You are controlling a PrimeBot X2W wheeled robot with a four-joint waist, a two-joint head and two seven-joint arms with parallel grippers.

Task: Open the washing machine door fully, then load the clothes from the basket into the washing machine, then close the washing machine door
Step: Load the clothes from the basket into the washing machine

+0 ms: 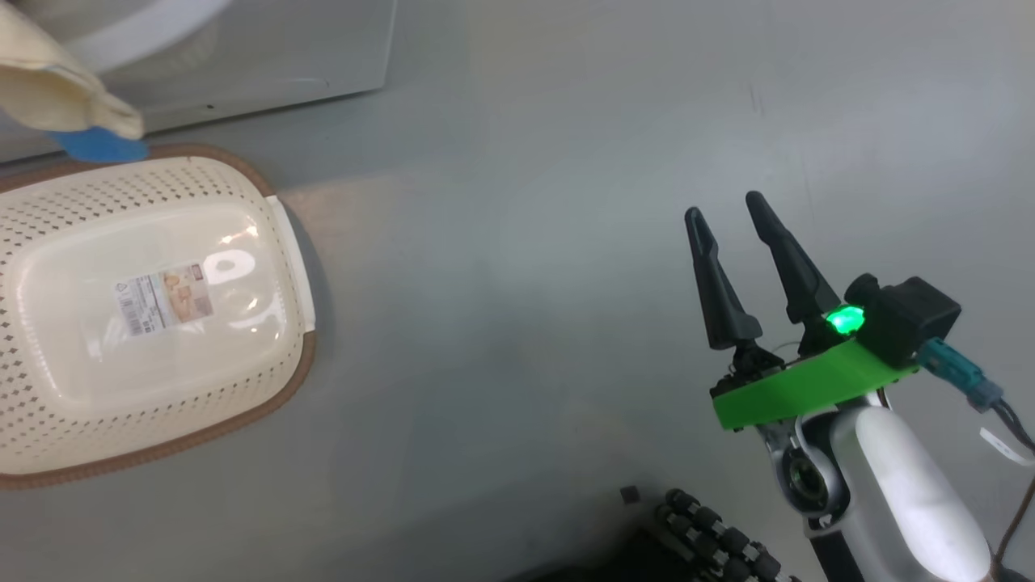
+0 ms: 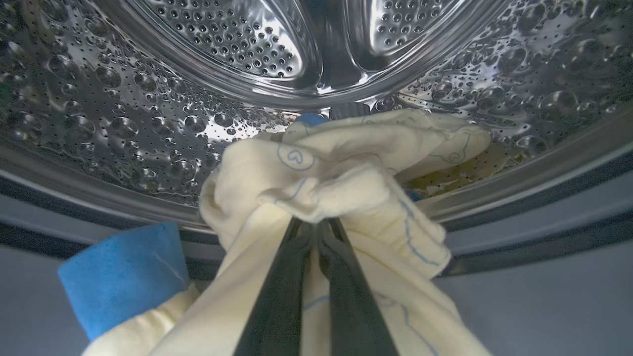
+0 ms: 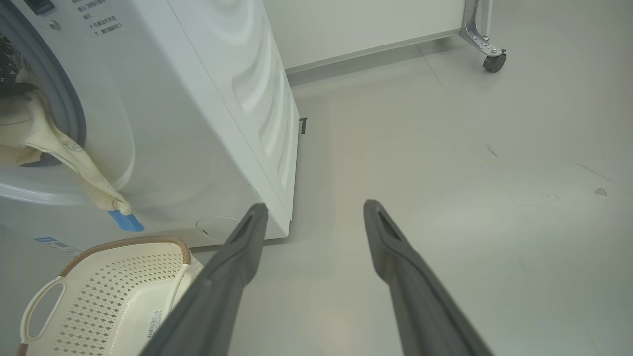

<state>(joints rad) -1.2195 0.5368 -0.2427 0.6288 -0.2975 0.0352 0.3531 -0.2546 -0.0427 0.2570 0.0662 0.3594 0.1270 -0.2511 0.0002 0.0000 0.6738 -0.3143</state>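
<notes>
The left gripper [image 2: 316, 225] reaches into the mouth of the washing machine [image 3: 198, 123], its two dark fingers pinched together on a bunched fold of the clothes [image 2: 341, 168] – pale cream fabric with faint blue printed outlines. The held bundle sits at the near lip of the steel perforated drum [image 2: 148, 123], with its far end lying just inside on the drum wall. Part of the fabric trails back out over the grey gasket [image 3: 69, 113] and hangs down the white front of the machine, ending in a blue trim [image 2: 123, 277] cuff that dangles just above the far rim of the basket [image 1: 48, 242]. The basket stands on the grey floor [image 1: 525, 242] at the left, close against the foot of the machine, and a label sticker [image 1: 166, 299] shows on its bare bottom. The right gripper [image 1: 725, 206] hangs over the floor well to the right of the basket – its fingers are spread wide apart with nothing between them, pointing away toward the far side. In the right wrist view a small black caster [image 3: 494, 62] stands on the floor at the far right.
</notes>
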